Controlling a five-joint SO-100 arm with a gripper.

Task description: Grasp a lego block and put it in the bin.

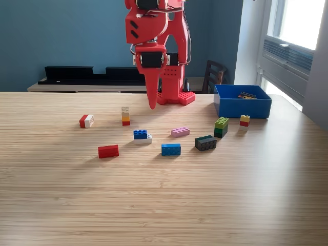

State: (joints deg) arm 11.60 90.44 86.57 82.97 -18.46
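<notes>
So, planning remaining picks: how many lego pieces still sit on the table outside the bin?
8: red-white, tall stack, blue-white, red, blue, pink, black, green; a ninth, yellow-red, beside the bin.

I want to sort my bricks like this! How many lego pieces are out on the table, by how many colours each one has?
Single-colour blocks: 3 (red, blue, pink)
Two-colour stacks: 5 (red-white, blue-white, green-dark, yellow-red, black-dark green)
Multi-colour tower: 1
Total: 9
</notes>
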